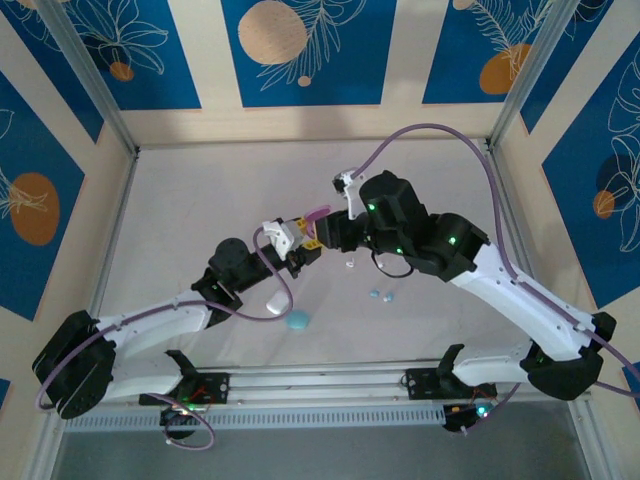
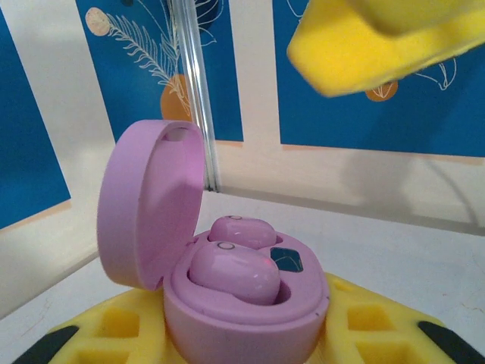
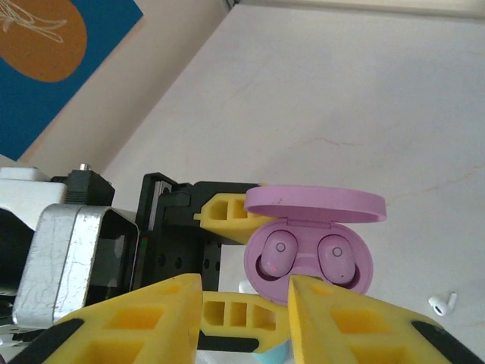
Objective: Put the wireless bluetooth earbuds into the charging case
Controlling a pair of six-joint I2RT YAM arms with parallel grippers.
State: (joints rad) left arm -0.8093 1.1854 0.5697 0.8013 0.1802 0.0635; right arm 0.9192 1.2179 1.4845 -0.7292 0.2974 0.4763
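A glossy, rounded pink charging case (image 2: 227, 326) is gripped between the ribbed yellow plastic fingers (image 2: 98, 326) of the left gripper (image 1: 303, 248), which is closed on the case's sides and holds it above the table (image 1: 200, 200). Its smooth oval lid (image 2: 148, 201) is hinged fully open and stands upright. Two shiny, pebble-shaped pink earbuds (image 2: 231, 273) are seated side by side in the wells. The right gripper (image 3: 244, 292) is held partly open with nothing between its fingers; the case is seen just beyond its fingertips, and one of its yellow fingers (image 2: 364, 45) is seen over the case from the left wrist. On the matte pale table, two white stemmed earbuds lie a little apart, two small cyan earbuds (image 1: 382, 295) lie close together further right, and a white case (image 1: 275, 301) and a cyan case (image 1: 298, 320) are set near the left arm.
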